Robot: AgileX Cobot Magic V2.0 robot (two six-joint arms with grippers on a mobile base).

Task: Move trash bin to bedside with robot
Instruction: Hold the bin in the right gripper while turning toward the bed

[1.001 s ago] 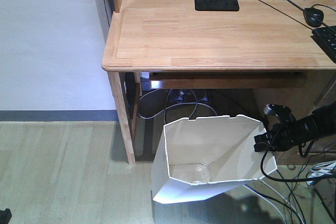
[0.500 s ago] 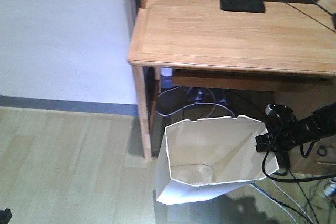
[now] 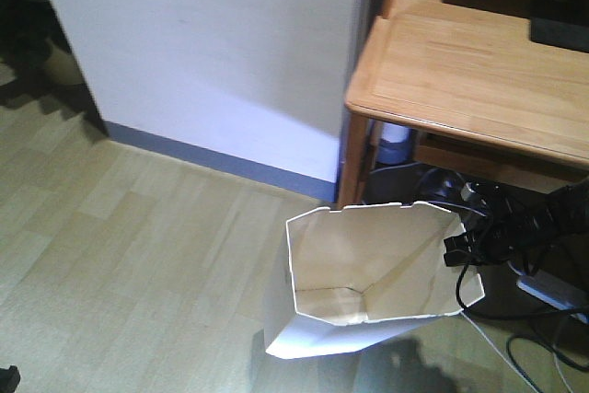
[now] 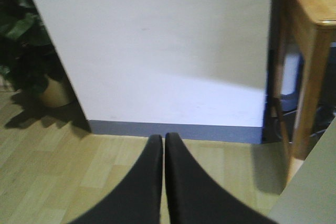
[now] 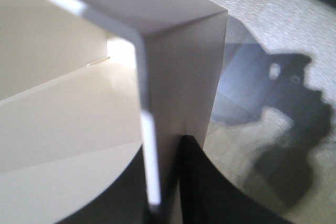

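Trash bin leans, mouth upward (right pincer grips).

A home room: wooden desk, plank floor (potted plant nearby).

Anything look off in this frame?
The trash bin looks tilted, pinched by one rim wall in the right gripper. It looks empty; no spill or damage shows.

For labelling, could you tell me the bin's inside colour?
Cream inside the trash bin, clearest in the front-facing view.
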